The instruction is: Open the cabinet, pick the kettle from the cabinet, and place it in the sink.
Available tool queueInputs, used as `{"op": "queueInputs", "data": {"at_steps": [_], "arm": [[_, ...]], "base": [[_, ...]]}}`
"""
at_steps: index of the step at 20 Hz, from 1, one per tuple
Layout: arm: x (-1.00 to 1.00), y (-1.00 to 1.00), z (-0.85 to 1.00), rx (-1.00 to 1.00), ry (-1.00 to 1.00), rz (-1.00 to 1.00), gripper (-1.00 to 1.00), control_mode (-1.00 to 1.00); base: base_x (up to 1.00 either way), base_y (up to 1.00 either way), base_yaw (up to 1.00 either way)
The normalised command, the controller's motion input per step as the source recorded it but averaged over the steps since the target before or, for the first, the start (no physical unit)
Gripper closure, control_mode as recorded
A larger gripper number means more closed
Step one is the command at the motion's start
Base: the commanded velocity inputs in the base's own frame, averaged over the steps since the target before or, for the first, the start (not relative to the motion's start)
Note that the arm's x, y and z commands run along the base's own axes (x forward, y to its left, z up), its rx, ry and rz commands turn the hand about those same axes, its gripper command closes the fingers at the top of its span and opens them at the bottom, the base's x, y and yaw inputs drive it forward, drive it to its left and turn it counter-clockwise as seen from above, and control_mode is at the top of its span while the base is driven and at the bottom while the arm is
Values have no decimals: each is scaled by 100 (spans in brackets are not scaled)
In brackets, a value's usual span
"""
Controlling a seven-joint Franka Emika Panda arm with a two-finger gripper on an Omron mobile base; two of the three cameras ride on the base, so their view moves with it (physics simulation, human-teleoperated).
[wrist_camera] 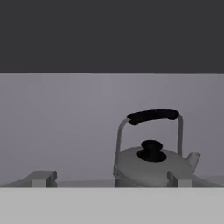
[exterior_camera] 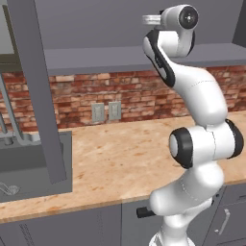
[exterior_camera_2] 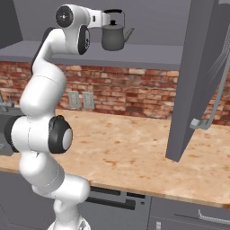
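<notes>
Grey finger tips of the gripper (wrist_camera: 109,179) are seen spread wide at the bottom of the hand view, with nothing held between them. Just beyond them the kettle (wrist_camera: 151,164) stands upright on the cabinet (exterior_camera_2: 148,54) shelf, offset toward the right-hand tip rather than centred in the gap, its black arched handle (wrist_camera: 153,115) raised above the lid knob. From the right base view, the hand is seen level with the shelf and close beside the kettle (exterior_camera_2: 114,38), the door (exterior_camera_2: 200,76) already swung open.

The reach for the kettle is judged to be the step in hand. For a good grasp, the hand should be shifted sideways until the kettle sits midway between the tips, then advanced gently so the body is not nudged backward. The sink (exterior_camera: 36,163) lies well apart, below and to the left.
</notes>
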Motion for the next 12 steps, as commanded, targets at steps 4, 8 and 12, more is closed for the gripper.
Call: {"op": "queueInputs", "data": {"at_steps": [4, 8, 12], "arm": [[18, 0, -4, 0, 1, 0, -100, -100], [14, -2, -8, 2, 4, 0, -100, -100], [18, 0, -6, 3, 2, 1, -100, -100]], "base": [[0, 0, 0], [0, 0, 0], [0, 0, 0]]}}
